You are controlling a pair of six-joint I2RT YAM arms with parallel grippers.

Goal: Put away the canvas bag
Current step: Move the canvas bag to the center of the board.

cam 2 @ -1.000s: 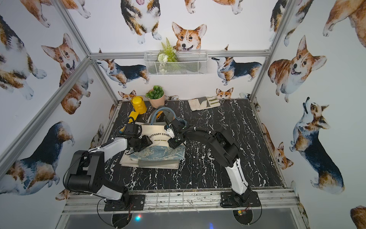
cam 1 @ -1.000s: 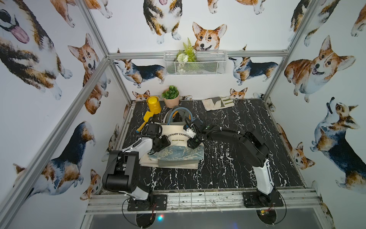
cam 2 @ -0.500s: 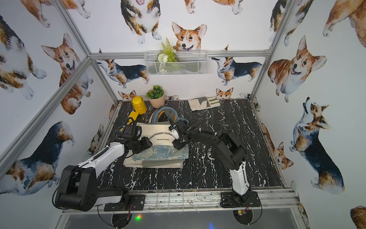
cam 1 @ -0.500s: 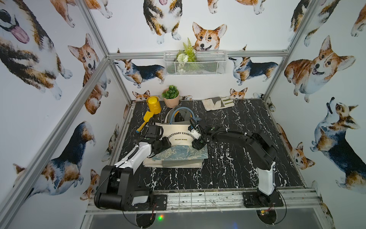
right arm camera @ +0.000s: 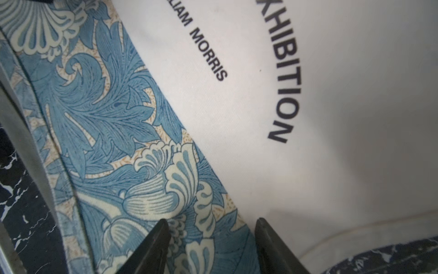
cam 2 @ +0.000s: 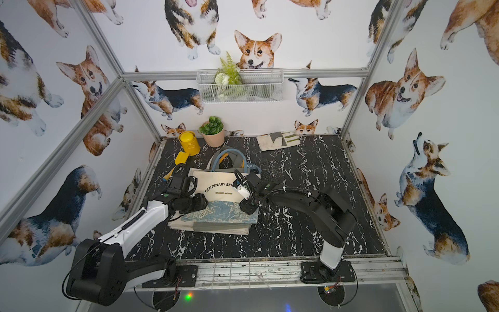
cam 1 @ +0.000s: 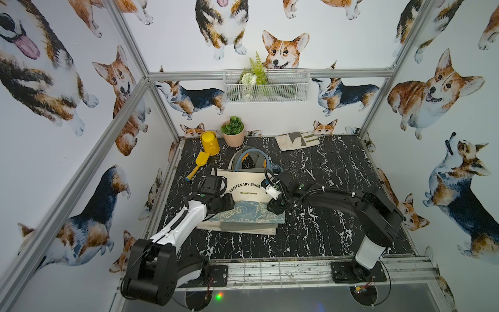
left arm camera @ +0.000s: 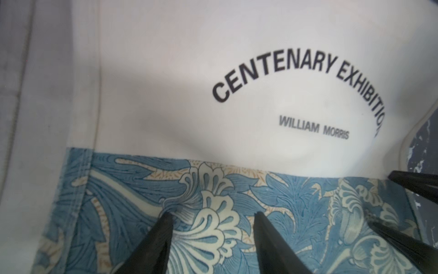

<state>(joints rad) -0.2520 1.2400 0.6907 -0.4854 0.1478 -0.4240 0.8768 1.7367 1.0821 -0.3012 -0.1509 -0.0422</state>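
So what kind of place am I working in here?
Likely a staged robot test cell: corgi-print walls on an aluminium frame, black marble-pattern tabletop, yellow metal can and potted green plant.

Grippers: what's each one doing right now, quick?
Left gripper: open over the canvas bag, holding nothing.
Right gripper: open over the same bag, holding nothing.

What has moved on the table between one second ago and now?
The left gripper and right gripper drew slightly toward the robot's base, the right one also to its right. The canvas bag slid slightly right at its floral end and seems flatter. Both jaws stand open; no grip shows. The stack beneath slid slightly right and toward the base too; yellow can, plant pot and glove stayed.
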